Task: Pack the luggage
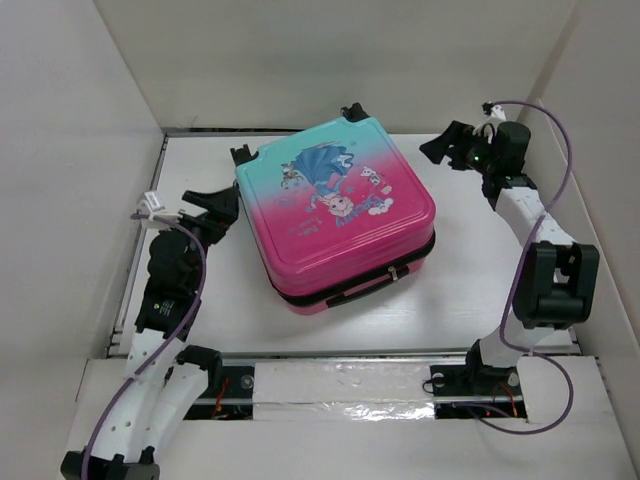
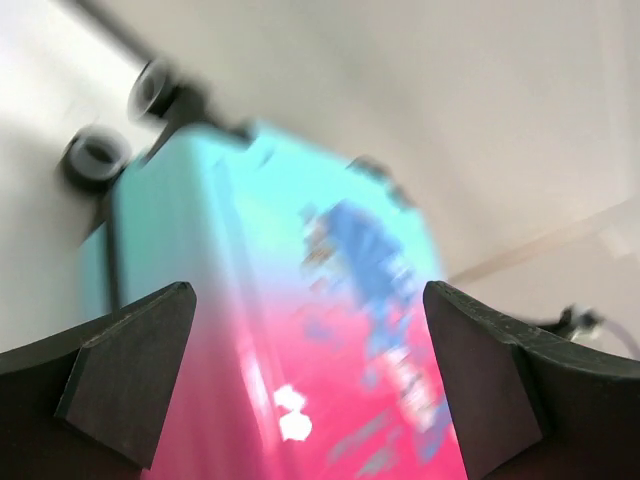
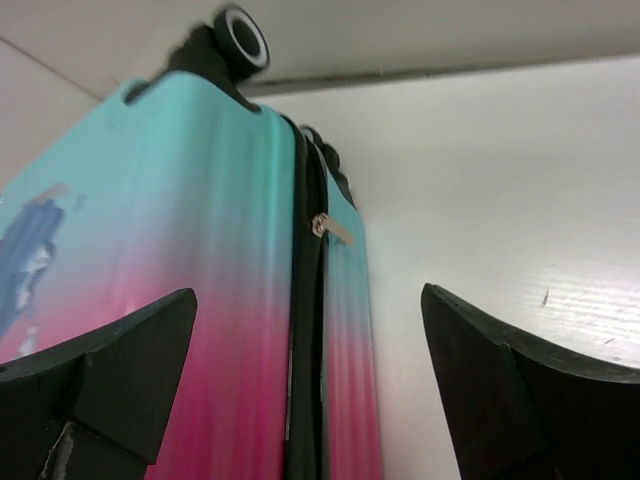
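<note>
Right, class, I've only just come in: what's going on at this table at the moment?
A small pink-and-teal suitcase lies flat on the white table, its two halves together, between two robot arms. The left gripper sits close by its left side and the right gripper is near its far right corner. Both are open and hold nothing. Whether the zip runs all the way round cannot be told.

white tbl (image 1: 470,265), luggage (image 1: 335,215) flat at ctr

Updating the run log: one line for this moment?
suitcase: closed, flat on table | left hand: open, empty, by its left side | right hand: open, empty, near its far right corner
</note>
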### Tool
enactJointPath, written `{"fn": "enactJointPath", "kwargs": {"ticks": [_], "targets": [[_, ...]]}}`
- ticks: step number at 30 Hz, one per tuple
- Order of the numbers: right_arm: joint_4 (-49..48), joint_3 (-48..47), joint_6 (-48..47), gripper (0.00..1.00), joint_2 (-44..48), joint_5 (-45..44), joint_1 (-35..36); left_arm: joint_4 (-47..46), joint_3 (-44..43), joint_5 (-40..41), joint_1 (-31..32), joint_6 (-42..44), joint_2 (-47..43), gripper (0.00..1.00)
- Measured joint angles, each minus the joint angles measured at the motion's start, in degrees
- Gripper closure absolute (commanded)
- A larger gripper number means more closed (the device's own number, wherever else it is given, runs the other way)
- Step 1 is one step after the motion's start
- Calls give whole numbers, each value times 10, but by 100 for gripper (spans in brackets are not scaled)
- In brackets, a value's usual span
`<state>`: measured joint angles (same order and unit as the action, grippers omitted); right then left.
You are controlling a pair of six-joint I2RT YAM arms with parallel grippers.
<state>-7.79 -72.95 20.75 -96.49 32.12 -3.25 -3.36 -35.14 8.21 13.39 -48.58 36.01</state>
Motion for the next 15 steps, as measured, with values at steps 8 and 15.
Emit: {"fn": "enactJointPath", "kwargs": {"ticks": [8, 15], "targets": [[-16, 86, 3, 0, 168, 2, -12, -108, -140, -10, -51, -19, 219, 1], [-67, 317, 10, 0, 387, -6, 3, -82, -305, -81, -109, -1, 501, 1]]}}
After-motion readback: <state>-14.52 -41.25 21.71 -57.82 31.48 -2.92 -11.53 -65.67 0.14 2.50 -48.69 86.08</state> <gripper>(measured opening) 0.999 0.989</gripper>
